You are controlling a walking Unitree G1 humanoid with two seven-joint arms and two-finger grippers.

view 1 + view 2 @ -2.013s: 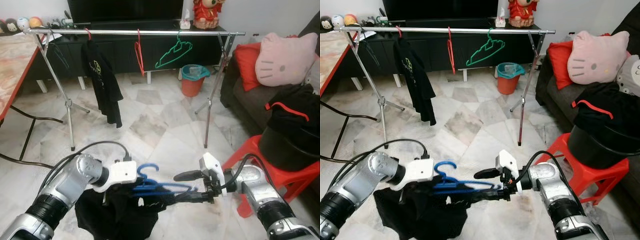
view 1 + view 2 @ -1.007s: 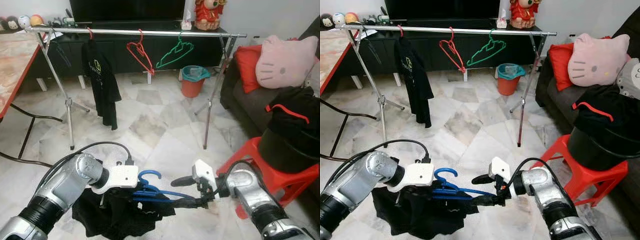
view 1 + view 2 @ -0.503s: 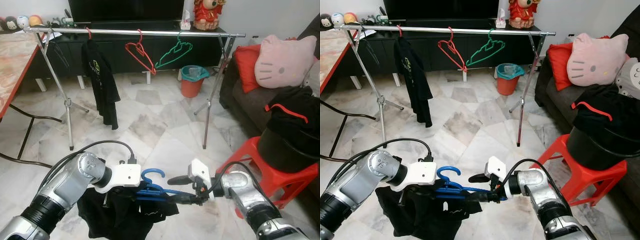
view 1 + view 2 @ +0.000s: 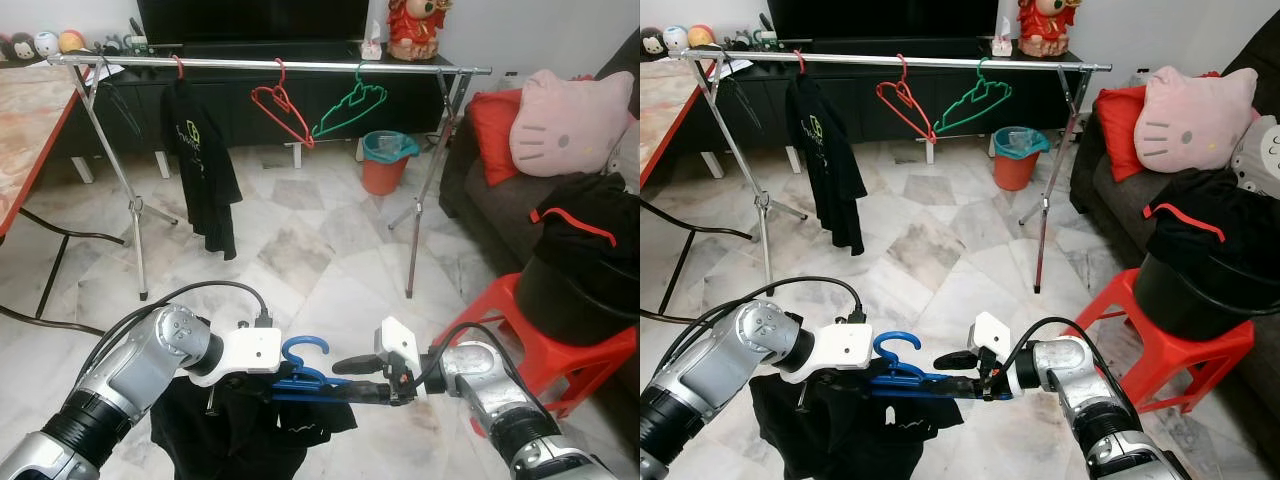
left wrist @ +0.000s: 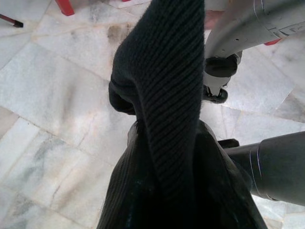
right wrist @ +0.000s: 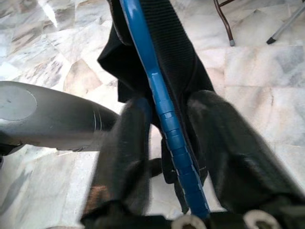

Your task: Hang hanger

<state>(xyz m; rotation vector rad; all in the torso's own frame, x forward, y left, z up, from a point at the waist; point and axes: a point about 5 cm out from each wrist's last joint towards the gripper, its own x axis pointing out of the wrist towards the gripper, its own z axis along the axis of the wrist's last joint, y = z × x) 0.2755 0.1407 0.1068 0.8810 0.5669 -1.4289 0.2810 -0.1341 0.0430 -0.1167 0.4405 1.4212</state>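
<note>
A blue hanger with a black garment draped from it hangs low over the floor between my two arms. My left gripper is shut on the hanger near its hook, its fingers buried in the knit cloth. My right gripper reaches in from the right, open, with the hanger's blue arm running between its two fingers. Far ahead stands the silver clothes rail, carrying a black shirt, a red hanger and a green hanger.
A red stool at my right holds a black bucket heaped with dark clothes. A sofa with a pink cushion is behind it. An orange bin sits past the rail. A table edges in at the left.
My right gripper has slid left along the hanger toward my left gripper, and its fingers have drawn closer around the blue arm. The red hanger on the rail has swung round.
</note>
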